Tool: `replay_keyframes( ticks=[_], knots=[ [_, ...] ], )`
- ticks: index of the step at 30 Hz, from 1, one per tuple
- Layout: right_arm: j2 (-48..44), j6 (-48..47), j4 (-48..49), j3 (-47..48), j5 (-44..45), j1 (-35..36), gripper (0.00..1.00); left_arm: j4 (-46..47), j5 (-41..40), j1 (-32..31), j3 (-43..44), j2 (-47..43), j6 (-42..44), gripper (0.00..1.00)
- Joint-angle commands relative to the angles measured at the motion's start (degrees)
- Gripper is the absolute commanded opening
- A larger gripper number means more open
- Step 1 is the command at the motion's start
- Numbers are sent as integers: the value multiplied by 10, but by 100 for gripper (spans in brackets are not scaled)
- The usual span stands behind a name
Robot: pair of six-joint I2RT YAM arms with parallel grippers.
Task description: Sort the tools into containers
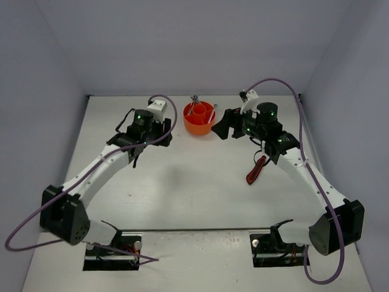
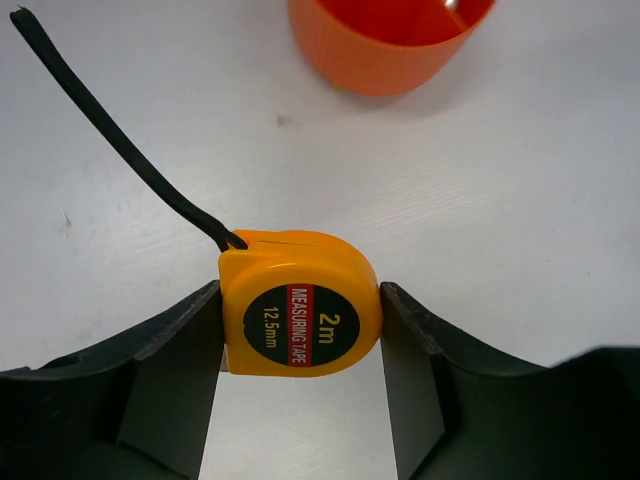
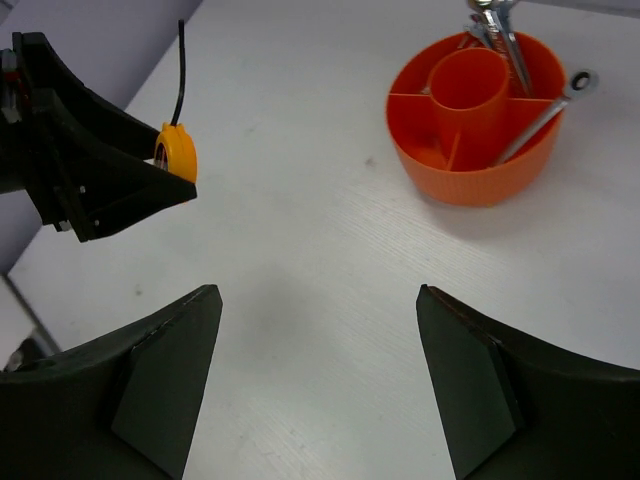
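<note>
My left gripper is shut on the round yellow-black tape measure, one finger on each side; its black strap trails to the upper left. The orange tub is just ahead of it. In the right wrist view the tub holds silver wrenches leaning in its compartments. My right gripper is open and empty over bare table, right of the tub. The red-black utility knife lies under the right arm. No screwdrivers can be made out.
Grey walls close off the table at the back and both sides. The left gripper and right gripper flank the tub closely. The arm bases stand at the near edge.
</note>
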Motion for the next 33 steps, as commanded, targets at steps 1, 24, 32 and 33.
replay_keyframes(
  ticks=[1,24,32,33],
  knots=[
    [39,66,36,85,-114,6,76,156,97,1,-45,-72,151,24],
    [185,121,37,202,-95,114,69,177,239,-19,-44,-120,268,24],
    [210,123,37,209,-100,125,62,181,235,-21,-36,-108,274,24],
    [210,123,37,210,-101,126,62,181,233,-20,-35,-106,274,24]
  ],
)
